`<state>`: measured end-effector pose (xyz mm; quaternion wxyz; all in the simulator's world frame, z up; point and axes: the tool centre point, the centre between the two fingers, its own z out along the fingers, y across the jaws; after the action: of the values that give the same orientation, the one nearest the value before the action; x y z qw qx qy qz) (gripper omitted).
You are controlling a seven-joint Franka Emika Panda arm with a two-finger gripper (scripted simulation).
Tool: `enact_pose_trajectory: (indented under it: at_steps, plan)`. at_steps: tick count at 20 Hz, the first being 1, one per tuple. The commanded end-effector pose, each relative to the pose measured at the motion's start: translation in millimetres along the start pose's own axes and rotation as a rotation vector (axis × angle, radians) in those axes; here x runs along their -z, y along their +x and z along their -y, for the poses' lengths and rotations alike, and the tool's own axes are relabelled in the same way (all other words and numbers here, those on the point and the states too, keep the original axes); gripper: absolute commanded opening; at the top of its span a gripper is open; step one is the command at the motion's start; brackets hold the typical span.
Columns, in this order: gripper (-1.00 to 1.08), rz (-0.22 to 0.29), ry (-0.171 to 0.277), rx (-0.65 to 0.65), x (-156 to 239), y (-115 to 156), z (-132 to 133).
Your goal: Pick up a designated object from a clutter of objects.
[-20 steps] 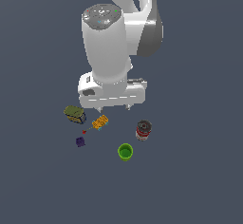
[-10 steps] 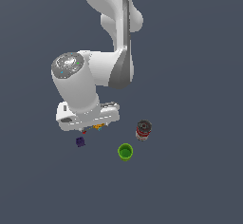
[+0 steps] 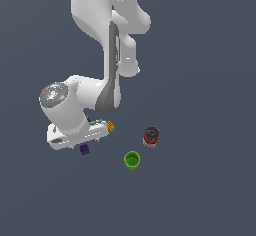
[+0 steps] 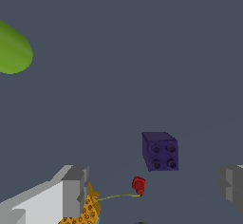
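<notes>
The designated object is a tiny dark purple cube [image 4: 160,151] with four studs on one face, lying on the grey floor. In the exterior view the purple cube [image 3: 84,149] peeks out just below the white hand [image 3: 75,136]. My gripper [image 4: 153,186] is open, and its grey fingers [image 4: 72,190] stand wide apart on either side of the cube without touching it. A tiny red dot [image 4: 138,185] lies between the fingers, close to the cube. The clutter of objects around it includes the orange spotted toy, right beside one finger.
A bright green cup [image 3: 132,160] stands to the exterior view's right of the cube, with a red can with a dark top [image 3: 151,137] beyond it. Only a corner of the orange toy [image 3: 110,126] shows past the hand. The green cup [image 4: 12,50] sits at the wrist view's edge.
The arm has swung toward the exterior view's left and come down low over the clutter. The hand now sits right by the purple cube and hides the tin and most of the orange toy.
</notes>
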<state>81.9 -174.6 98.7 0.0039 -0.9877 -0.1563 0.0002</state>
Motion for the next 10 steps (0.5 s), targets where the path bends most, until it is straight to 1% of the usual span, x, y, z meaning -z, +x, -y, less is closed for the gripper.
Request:
enact_pose_trajectory:
  at_steps: [1, 6, 10]
  plan:
    - [1.0, 0.0, -0.004, 0.019, -11, -3, -10]
    - [1.0, 0.001, -0.007, 0.037, -24, -8, -22]
    - [1.0, 0.002, -0.007, 0.037, -26, -9, -23]
